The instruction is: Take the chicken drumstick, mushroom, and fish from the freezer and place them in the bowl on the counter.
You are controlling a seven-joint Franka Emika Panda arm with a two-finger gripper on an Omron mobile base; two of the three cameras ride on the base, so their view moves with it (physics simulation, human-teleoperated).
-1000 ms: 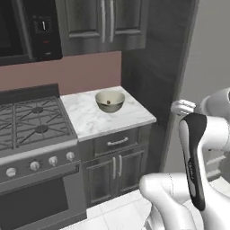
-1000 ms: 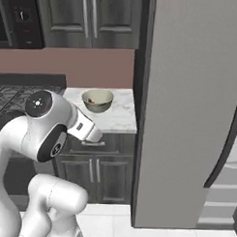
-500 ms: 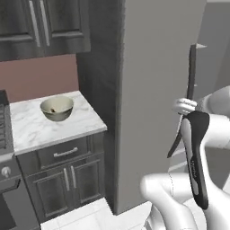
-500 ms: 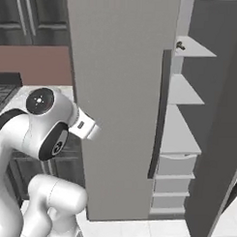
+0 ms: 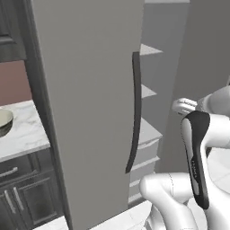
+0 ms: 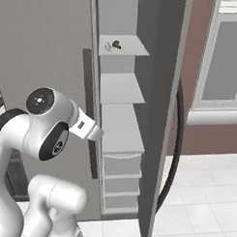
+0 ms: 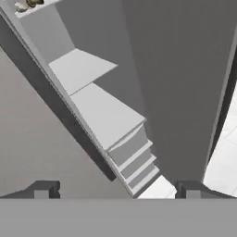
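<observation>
The freezer stands open, its white shelves (image 6: pixel 122 89) showing between the grey left door (image 5: pixel 85 112) with a dark strip handle (image 5: pixel 134 112) and the swung-out right door (image 6: pixel 164 117). On an upper shelf lie small food items (image 6: pixel 112 45), one pale and one dark, too small to name; they also show as food items (image 7: pixel 28 4) at the hand view's top left. My gripper (image 7: pixel 116 190) is open, empty, and well short of the shelves. The cream bowl (image 5: pixel 3 121) sits on the marble counter (image 5: pixel 27 134) at the far left.
Dark cabinets with silver handles (image 5: pixel 18 193) stand under the counter. White drawers (image 6: pixel 121 176) fill the freezer's lower part. A window (image 6: pixel 224 56) in a reddish wall and pale tiled floor (image 6: pixel 205 191) lie to the right.
The whole picture has shifted: the base has driven right, so stove, counter and bowl slid out to the left and the open freezer interior came into view. The arm keeps its pose.
</observation>
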